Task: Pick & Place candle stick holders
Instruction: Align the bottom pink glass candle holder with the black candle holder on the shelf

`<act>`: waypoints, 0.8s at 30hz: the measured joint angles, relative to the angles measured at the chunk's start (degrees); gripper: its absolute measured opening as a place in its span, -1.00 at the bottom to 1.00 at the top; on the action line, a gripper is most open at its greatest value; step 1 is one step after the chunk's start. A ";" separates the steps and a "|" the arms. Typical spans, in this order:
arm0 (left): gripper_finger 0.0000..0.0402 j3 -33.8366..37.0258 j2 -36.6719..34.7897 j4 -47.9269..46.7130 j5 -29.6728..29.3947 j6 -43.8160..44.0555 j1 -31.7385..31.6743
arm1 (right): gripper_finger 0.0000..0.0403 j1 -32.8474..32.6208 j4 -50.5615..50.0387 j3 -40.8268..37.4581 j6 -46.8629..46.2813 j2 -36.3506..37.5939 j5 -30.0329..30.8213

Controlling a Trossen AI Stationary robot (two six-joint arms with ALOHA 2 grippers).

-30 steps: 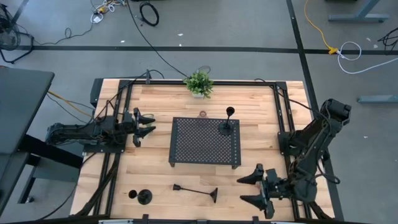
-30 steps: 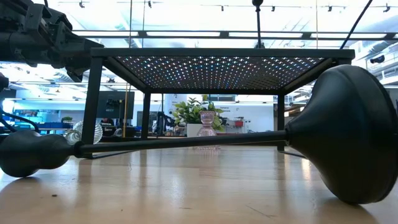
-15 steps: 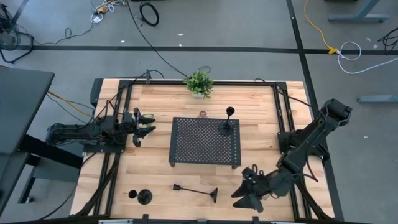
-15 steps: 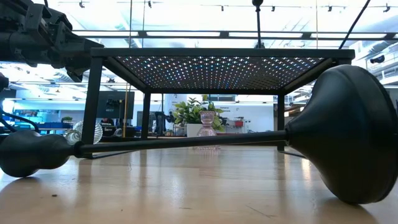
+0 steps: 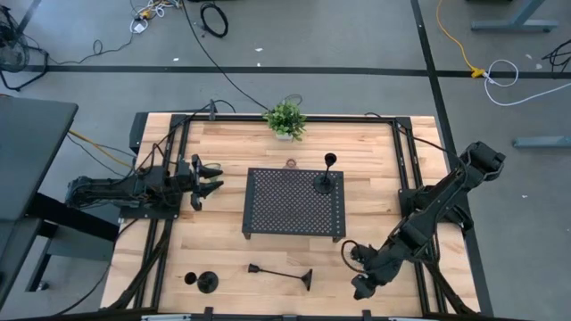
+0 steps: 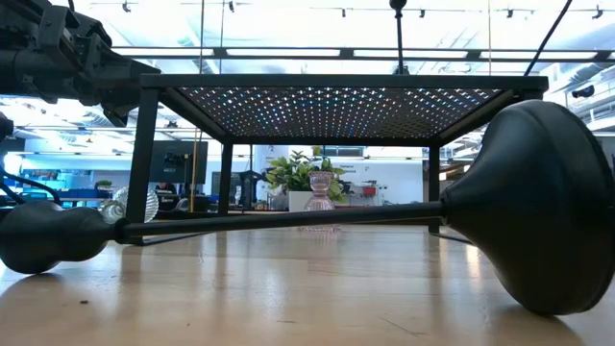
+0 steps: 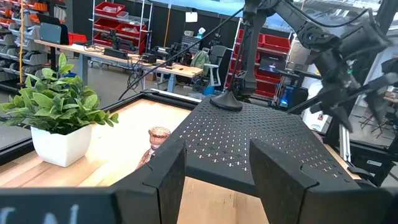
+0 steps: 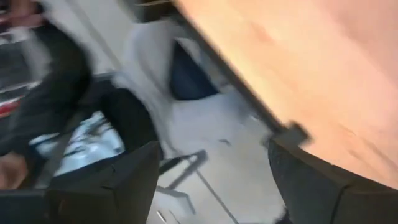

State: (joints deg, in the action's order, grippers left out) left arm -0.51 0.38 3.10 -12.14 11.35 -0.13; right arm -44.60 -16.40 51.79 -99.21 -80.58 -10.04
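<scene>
right wrist view: motion-blurred, room beyond table edge [image 8: 273, 74] unreadable | low view: lying holder [image 6: 288, 223] base cut by right edge | high view: pink glass cup [image 5: 291, 164] too small to read

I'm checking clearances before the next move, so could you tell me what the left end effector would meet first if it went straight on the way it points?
Most likely the black perforated tray: the open left end effector points at its near edge, roughly level with its top, so it might skim over.
</scene>
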 joint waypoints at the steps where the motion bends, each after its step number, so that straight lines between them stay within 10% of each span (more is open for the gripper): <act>1: -0.11 0.00 -0.01 0.00 0.00 0.01 0.01 | 0.44 0.00 -1.62 0.00 -0.71 0.00 -0.68; 24: -0.11 0.00 -0.01 -0.01 0.00 0.00 0.01 | -0.08 1.05 -23.72 0.00 1.88 -0.02 0.07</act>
State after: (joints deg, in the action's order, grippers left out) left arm -0.51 0.36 3.09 -12.14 11.35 -0.12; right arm -43.55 -40.12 51.79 -97.33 -80.59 -9.97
